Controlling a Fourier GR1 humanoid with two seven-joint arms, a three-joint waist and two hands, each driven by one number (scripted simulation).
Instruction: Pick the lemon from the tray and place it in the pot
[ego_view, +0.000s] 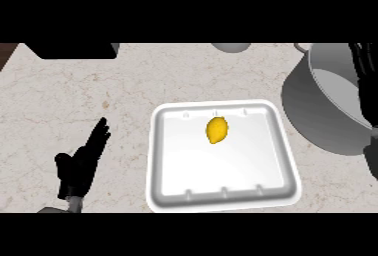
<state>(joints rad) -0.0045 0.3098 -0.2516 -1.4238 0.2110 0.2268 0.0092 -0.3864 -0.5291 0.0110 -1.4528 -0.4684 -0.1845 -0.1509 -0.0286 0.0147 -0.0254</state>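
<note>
Pale marbled counter (74, 90): small yellow oval lemon (216, 130) lies in the white square tray (170, 200), with the grey metal pot (310, 105) just beside. Left hand (77, 167) rests open. Right hand (368, 100) is at the pot, grip impossible to tell.

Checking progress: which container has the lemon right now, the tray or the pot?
The white tray at centre: the lemon lies in its far half. The grey pot at right shows no lemon.

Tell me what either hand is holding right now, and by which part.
Nothing that shows. The lemon lies untouched in the tray, the left hand is open beside it, and the right hand by the pot is mostly cut off.
</note>
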